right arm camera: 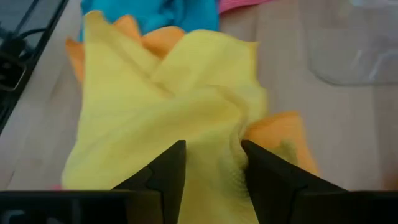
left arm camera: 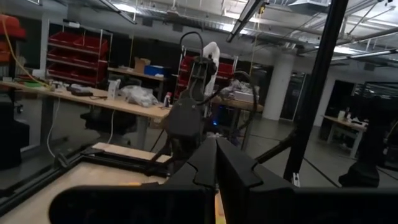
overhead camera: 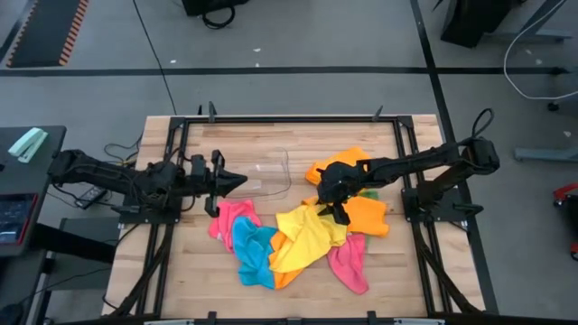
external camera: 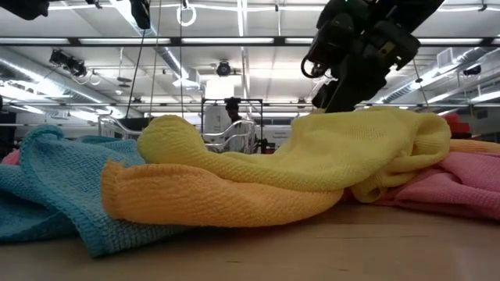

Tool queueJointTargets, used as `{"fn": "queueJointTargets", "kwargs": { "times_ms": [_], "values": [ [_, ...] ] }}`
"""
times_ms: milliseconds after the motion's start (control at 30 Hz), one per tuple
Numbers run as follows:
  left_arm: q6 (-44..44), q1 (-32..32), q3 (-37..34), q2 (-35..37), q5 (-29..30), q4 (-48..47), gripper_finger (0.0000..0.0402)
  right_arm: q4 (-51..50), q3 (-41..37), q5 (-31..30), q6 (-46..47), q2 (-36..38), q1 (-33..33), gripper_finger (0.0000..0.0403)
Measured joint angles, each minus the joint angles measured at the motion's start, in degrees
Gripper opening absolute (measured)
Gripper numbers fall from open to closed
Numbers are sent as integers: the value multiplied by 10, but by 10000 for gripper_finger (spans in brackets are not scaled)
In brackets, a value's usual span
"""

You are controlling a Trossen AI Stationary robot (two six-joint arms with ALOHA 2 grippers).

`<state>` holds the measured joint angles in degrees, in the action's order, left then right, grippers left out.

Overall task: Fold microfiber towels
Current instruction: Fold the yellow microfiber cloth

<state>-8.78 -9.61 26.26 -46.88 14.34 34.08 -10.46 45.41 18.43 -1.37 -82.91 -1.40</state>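
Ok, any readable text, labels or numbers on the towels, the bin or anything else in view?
None can be read.
The towels are plain, no tags showing.
The clear bin shows no label.
The dark screen beside the table is too small to read.
The room's boxes and shelves are too blurred.

We're seeing a plain yellow towel on top of the pile, with orange towels showing around it. We're also getting a blue towel and pink towels, all solid colours with no print, and a sliver of green by the orange. The bin is looking clear, the table light wood, both arms dark.
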Motion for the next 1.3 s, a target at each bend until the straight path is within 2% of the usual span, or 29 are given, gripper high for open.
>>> {"fn": "queueJointTargets", "kwargs": {
  "times_ms": [200,400,567,667,933,1167,1300],
  "values": [
    [0,0,0,0,0,0,16,0,0,-2,-6,0,20,123],
    [4,0,0,0,0,-4,16,-3,0,-3,-6,0,20,60],
    [5,0,0,-2,-46,-11,16,-8,0,-4,27,14,20,12],
    [5,0,0,-16,-63,-4,16,-12,0,-21,30,42,22,7],
    [5,-12,0,-94,-63,79,14,-47,8,-127,46,111,61,5],
    [5,-20,50,-164,-67,105,17,-192,120,-220,77,108,102,4],
    [4,-38,84,-219,-83,82,22,-273,183,-238,89,99,110,4]
  ]
}}
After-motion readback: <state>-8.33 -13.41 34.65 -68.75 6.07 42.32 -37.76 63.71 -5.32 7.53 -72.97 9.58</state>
